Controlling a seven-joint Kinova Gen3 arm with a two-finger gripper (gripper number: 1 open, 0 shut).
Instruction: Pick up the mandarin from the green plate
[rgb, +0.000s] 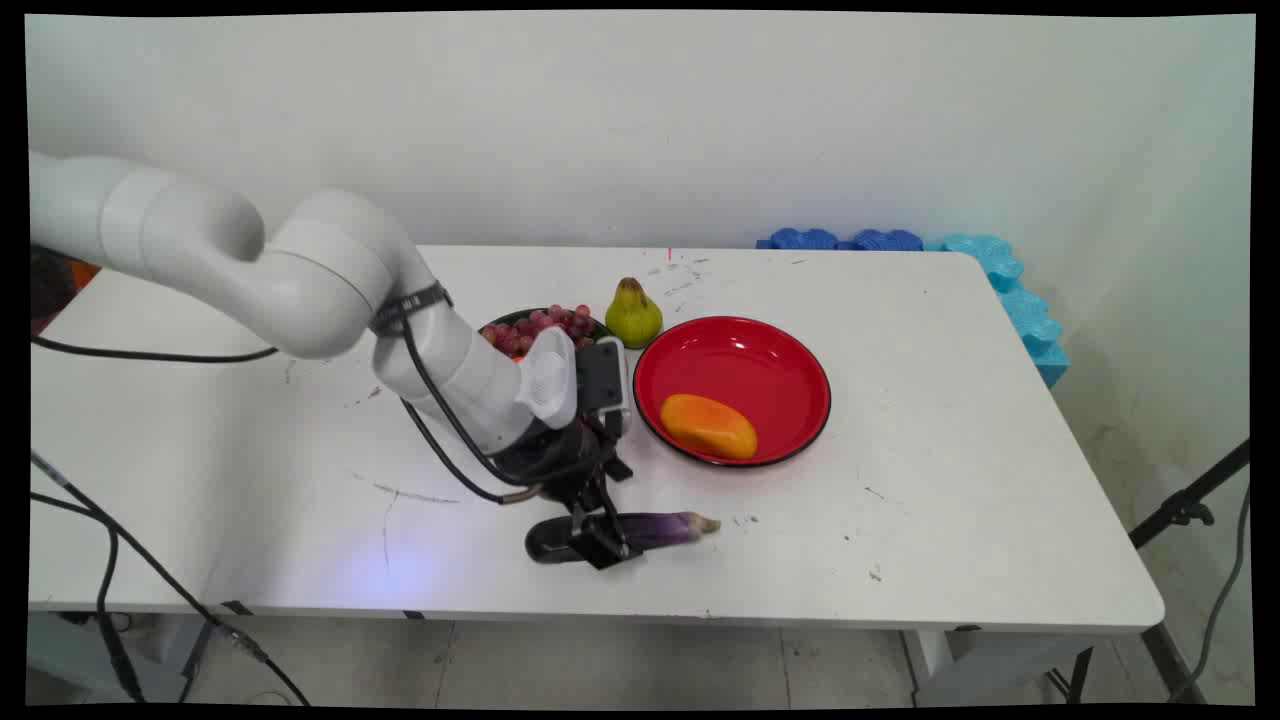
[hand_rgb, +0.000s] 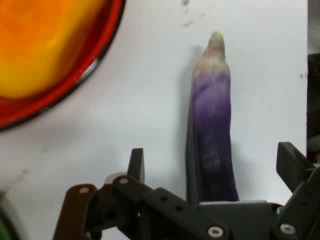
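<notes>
The eggplant (rgb: 640, 531) is lying on its side near the front edge of the table (rgb: 900, 520), its pale stem end pointing toward the table's right and its dark rounded end toward the left. The gripper (rgb: 600, 535) is reaching down over the eggplant's left half, its fingers spread wide and straddling the body. In the hand view the eggplant (hand_rgb: 214, 135) is running up the picture between the two fingers (hand_rgb: 136, 162), with white table showing on both sides of it, so the gripper (hand_rgb: 212, 167) is standing open around it and not pressing on it; whether the fingertips are touching the table cannot be told. Just behind the gripper, to the right, the red plate (rgb: 790, 370) is sitting flat on the table, and an orange-yellow mango (rgb: 708, 426) is lying in its near-left part; in the hand view the plate's rim (hand_rgb: 102, 47) and the mango (hand_rgb: 35, 45) are filling the upper left corner. Farther back, a green pear (rgb: 633, 313) is standing upright just beside the plate's far-left rim. Left of the pear, a dark bowl (rgb: 503, 322) of red grapes (rgb: 545, 322) is sitting partly hidden behind the arm's wrist. Along the table's far right corner and right side, blue foam pieces (rgb: 1000, 275) are lining the edge against the wall.
</notes>
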